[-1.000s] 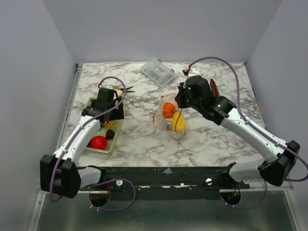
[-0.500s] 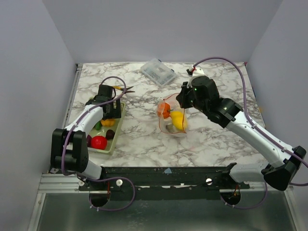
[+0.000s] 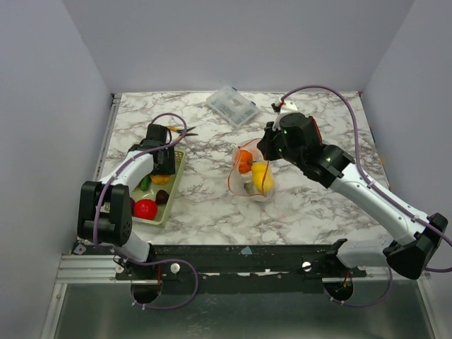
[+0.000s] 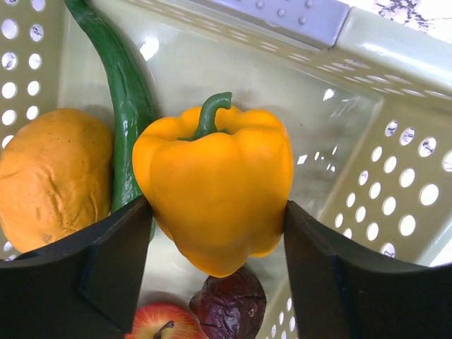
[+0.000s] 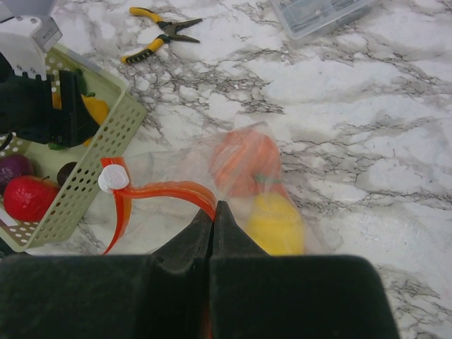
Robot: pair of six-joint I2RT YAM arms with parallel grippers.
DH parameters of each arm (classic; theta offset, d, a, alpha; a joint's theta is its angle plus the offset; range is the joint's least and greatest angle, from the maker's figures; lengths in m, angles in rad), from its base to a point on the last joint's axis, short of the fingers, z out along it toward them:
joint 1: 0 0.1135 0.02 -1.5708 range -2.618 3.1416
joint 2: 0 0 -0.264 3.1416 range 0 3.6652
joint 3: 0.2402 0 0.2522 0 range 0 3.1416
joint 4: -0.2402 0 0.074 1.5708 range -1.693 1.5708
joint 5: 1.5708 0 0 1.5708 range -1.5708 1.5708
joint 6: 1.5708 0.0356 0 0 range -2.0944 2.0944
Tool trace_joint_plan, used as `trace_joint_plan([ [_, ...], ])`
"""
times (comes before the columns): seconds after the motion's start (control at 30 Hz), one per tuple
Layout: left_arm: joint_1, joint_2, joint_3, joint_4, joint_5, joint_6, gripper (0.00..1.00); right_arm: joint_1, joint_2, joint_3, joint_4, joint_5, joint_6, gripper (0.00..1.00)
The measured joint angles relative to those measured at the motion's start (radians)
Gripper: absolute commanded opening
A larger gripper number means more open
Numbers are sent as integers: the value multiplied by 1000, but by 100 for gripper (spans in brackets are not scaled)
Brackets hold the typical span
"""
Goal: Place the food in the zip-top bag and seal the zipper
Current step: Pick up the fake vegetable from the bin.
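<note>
A: Look, the left gripper (image 4: 217, 206) is down in the mesh basket (image 4: 395, 183). Its jaws are spread wide, one finger against each flank of the yellow pepper (image 4: 215, 187), and that reads as a hold.

B: Hollow plastic, I'd judge. It's light, stiff and glossy, so it could squirt out. The broad middle is the place to grip (not the thin stem).

A: Meanwhile the right gripper (image 5: 214, 210) is pinched tight on the zipper (image 5: 162, 189). It holds the mouth of the zip-top bag (image 5: 233, 152) at mid-table, with an orange (image 5: 247, 166) pepper and a large yellow fruit or vegetable inside.

B: Floppy film. It will sag unless that mouth is held.

A: Underneath is a smooth marble-patterned table (image 5: 395, 141). Pliers (image 5: 159, 32) and a clear box (image 3: 231, 105) lie at the far side, with plain pale walls (image 3: 233, 42) on three sides.
</note>
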Motion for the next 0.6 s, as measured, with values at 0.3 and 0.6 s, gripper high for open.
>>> trace_joint_plan([
  [0.3, 2, -61, -6, 0, -6, -15, 13, 0, 8, 0, 10, -6, 0, 0],
  [0.6, 2, -383, -33, -35, 29, -71, 0, 0, 23, 0, 21, -13, 0, 0],
])
